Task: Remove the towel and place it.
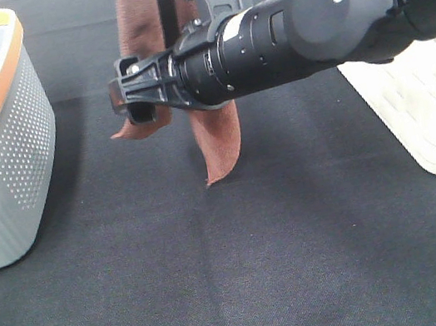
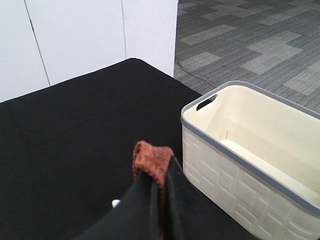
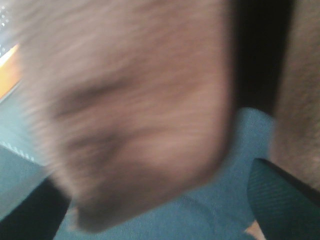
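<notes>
The towel [image 1: 218, 133] is hung over the far middle of the worktop [image 1: 222, 280], clamped in the jaws of the left gripper [image 2: 161, 180], seemingly so that its drooping edge can be taken by the right gripper [image 1: 128, 92], jaws wide apart.

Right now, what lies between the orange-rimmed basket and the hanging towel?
Nothing stands there. In the high view, only bare black table shows between the basket and the towel.
</notes>
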### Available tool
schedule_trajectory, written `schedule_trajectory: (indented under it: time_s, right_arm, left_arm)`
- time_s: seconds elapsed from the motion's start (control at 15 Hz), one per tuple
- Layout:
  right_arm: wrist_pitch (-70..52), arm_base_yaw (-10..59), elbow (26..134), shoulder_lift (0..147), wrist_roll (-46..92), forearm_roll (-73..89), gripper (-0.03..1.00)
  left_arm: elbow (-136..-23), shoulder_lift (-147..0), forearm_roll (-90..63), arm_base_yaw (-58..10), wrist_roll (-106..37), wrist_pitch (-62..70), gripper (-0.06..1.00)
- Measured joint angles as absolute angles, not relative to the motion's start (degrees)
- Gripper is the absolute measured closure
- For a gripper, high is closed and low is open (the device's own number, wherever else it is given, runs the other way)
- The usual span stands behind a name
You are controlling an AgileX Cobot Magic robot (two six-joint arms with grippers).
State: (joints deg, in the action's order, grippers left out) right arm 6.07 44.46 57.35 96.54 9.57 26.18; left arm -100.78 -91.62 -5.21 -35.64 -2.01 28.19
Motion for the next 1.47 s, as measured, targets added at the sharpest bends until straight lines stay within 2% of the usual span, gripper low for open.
schedule_trajectory:
  time_s: [0.13, 0.53, 0.67, 0.73, 1.07, 1.2, 1.47]
  right_arm:
    - [6.2, 44.5, 57.4, 96.5, 9.6, 26.2, 0.14]
    - [4.2, 44.5, 57.4, 96.5, 9.6, 26.2, 0.75]
    - [2.6, 44.5, 57.4, 96.5, 9.6, 26.2, 0.91]
    - [1.7, 44.5, 57.4, 96.5, 9.6, 26.4, 0.97]
    - [-5.0, 44.5, 57.4, 94.3, 9.6, 26.4, 0.97]
    - [-11.1, 44.5, 57.4, 89.8, 9.6, 26.0, 0.97]
    - [-25.3, 44.5, 57.5, 83.7, 7.6, 21.7, 0.97]
  left_arm:
    - [-100.8, -91.6, -5.2, -35.6, -1.9, 29.0, 0.94]
    - [-100.8, -91.6, -4.8, -35.6, -1.9, 29.2, 0.94]
    - [-100.8, -91.6, -3.1, -35.6, -1.9, 29.5, 0.94]
    - [-100.8, -91.6, -2.1, -35.6, -1.9, 29.8, 0.94]
    - [-100.8, -91.6, 10.1, -35.6, 5.4, 32.1, 0.94]
    - [-100.8, -91.6, 18.7, -35.6, 11.2, 35.2, 0.94]
    - [-100.8, -91.6, 21.5, -35.6, 14.4, 42.9, 0.94]
